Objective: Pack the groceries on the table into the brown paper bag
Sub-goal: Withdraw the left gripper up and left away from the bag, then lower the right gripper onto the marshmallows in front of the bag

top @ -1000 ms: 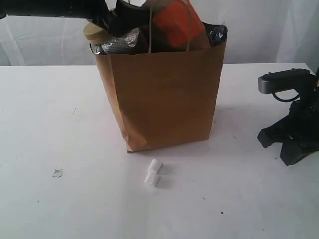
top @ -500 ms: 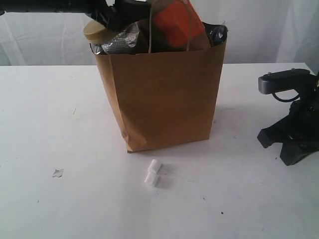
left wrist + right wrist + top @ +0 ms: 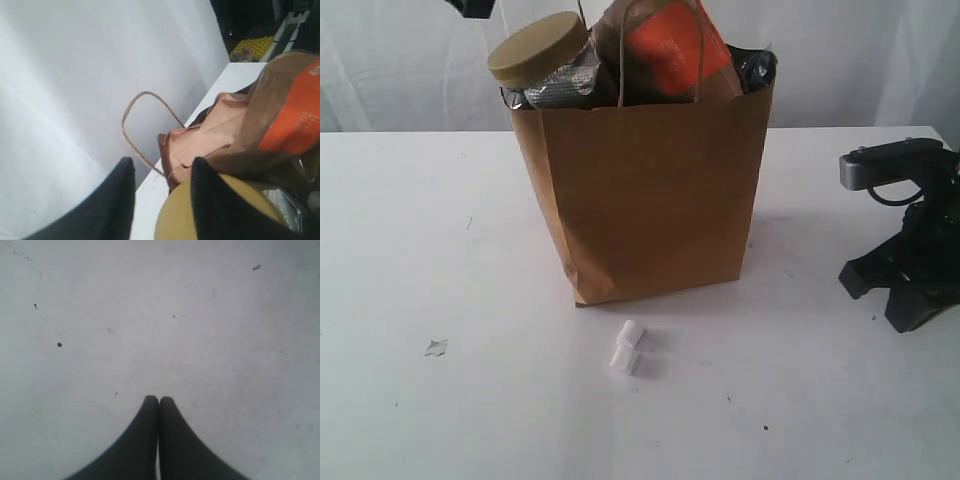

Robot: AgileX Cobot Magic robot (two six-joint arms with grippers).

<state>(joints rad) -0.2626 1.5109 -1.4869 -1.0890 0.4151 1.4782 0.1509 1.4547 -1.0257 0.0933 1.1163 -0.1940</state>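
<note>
Upright on the worktop (image 3: 420,250) stands the bag (image 3: 650,190), with the pouch (image 3: 670,50) and jar (image 3: 545,60) poking above its rim. The left gripper (image 3: 162,165) hovers over the jar, jaws apart and empty; the right gripper (image 3: 159,399) is pressed together above the worktop.

Brown paper bag (image 3: 650,190) upright on white table (image 3: 440,250), stuffed; mustard-lid jar (image 3: 538,50), brown-orange pouch (image 3: 675,50) poking out top
</note>
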